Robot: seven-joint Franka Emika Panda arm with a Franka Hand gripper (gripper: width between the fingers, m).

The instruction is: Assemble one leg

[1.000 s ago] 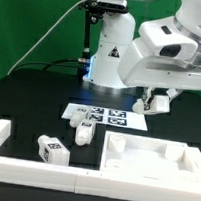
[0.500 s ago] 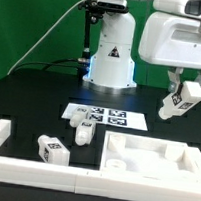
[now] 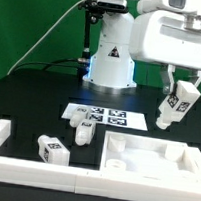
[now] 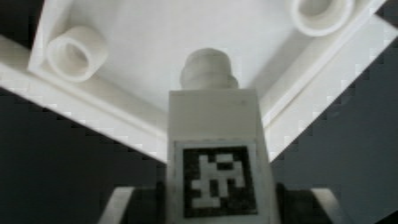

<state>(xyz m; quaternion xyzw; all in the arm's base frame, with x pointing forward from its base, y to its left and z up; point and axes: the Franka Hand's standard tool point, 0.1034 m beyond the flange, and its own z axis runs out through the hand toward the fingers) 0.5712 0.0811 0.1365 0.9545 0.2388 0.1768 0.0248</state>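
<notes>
Leg point(image 3: 171, 111) hanging clamped in gripper point(image 3: 178, 94) over panel point(image 3: 143, 158).
Long axis is tilting, tip pointing down and toward exterior view's left.

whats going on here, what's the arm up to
The arm's gripper holds one leg in the air, tilted, above the large white panel. The leg is not yet in any of the panel's round sockets. Other legs lie loose on the table near the marker board.
</notes>
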